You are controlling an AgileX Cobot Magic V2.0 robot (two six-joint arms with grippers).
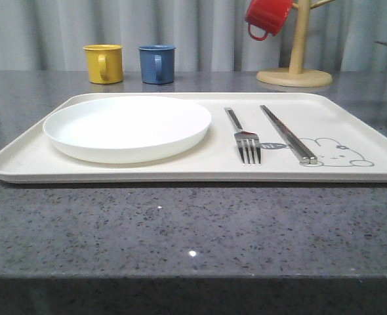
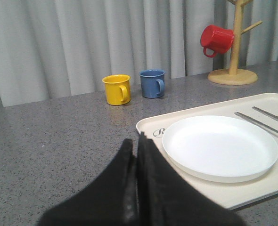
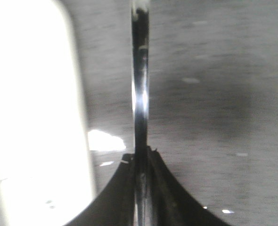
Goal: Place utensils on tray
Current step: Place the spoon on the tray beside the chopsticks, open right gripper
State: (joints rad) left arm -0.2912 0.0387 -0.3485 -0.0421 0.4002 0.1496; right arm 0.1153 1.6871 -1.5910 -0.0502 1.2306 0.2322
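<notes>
The right end effector (image 3: 141, 162) grips a thin steel utensil (image 3: 140, 84) whose length points straight ahead, the tray (image 3: 30, 117) close beside; the left end effector (image 2: 136, 155) is clenched empty.

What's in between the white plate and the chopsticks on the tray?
The fork lies between the plate and the chopsticks, seen in the front view.

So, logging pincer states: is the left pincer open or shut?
Shut: in the left wrist view the left pincer has its black fingers pressed together, nothing between them.

Closed left end effector (image 2: 137, 155) near tray (image 2: 151, 126) w/ plate (image 2: 219, 147).
</notes>
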